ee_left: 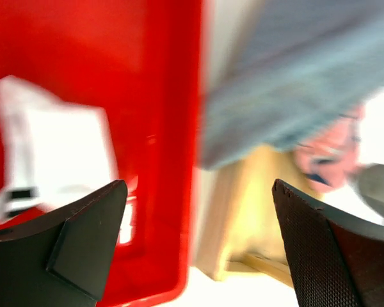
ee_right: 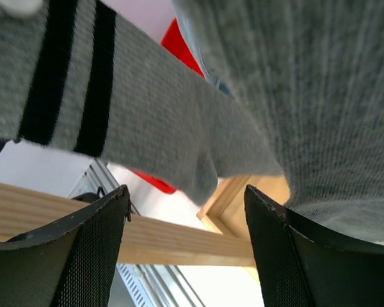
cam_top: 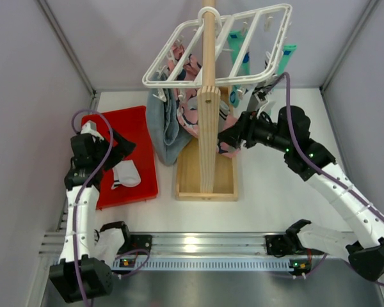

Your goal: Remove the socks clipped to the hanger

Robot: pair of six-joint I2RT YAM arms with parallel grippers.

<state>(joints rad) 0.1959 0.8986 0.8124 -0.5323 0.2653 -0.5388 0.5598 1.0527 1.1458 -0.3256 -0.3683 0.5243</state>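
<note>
Right gripper [ee_right: 185, 192], jaws spread wide, sits under the grey striped sock [ee_right: 147, 128] on the hanger [cam_top: 279, 41] (left gripper [ee_left: 198, 185], likewise wide, hovers over the red tray [ee_left: 166, 77]); next, I'd say: pinch, tug down.

The white table [cam_top: 275, 192] carries three things. A red tray [cam_top: 133, 121] lies flat on its left part, long side running from near to far. Just beside the tray, in the middle, stands a shallow wooden box base [cam_top: 189, 176] with a tall pale post [cam_top: 208, 96] rising from it. A metal rail [cam_top: 205, 244] runs along the table's near edge.
</note>
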